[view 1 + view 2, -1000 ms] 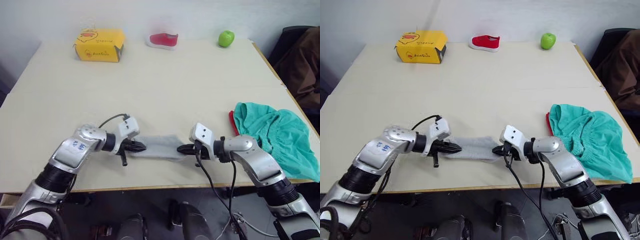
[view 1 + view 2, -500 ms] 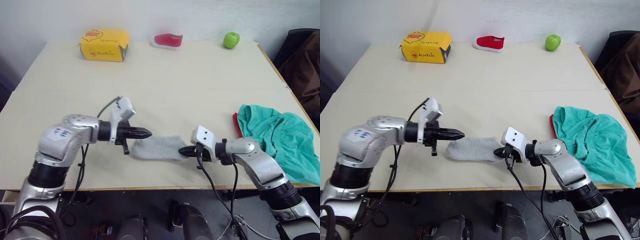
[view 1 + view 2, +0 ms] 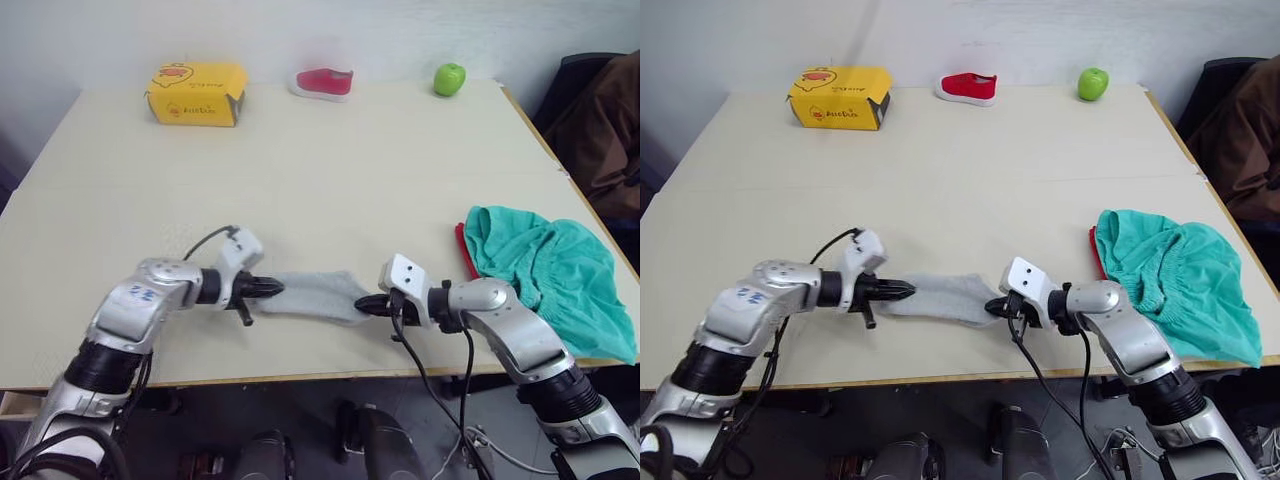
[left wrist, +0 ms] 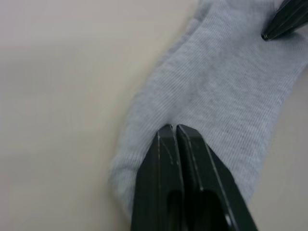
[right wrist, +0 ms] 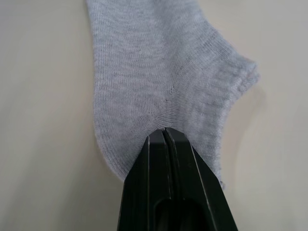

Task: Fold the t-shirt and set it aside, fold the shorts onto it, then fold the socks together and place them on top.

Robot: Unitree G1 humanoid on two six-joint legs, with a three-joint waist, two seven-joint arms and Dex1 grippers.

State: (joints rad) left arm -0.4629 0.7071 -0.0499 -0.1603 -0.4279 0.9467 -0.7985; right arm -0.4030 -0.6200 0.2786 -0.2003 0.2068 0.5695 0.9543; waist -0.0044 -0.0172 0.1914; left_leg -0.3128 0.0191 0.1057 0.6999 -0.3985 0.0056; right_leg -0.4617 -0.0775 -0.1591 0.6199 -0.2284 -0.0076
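One left gripper (image 3: pixel 274 288), fingers pinched on the grey socks (image 3: pixel 315 295), lower centre. One right gripper (image 3: pixel 362 303), pinched on their other end. One teal shorts (image 3: pixel 545 270) over red t-shirt (image 3: pixel 464 250), right edge.

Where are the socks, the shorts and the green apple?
socks (image 3: pixel 940 297), right eye view, middle of the grey knit.
shorts (image 3: pixel 1180 285), right eye view, centre of the teal cloth.
green apple (image 3: pixel 1092 83), right eye view, its front.

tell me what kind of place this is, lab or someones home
Probably a lab or test room set up for a folding demo: a plain table against a bare wall, with unrelated props lined along its far edge, a yellow box, a small red shoe and a green apple.
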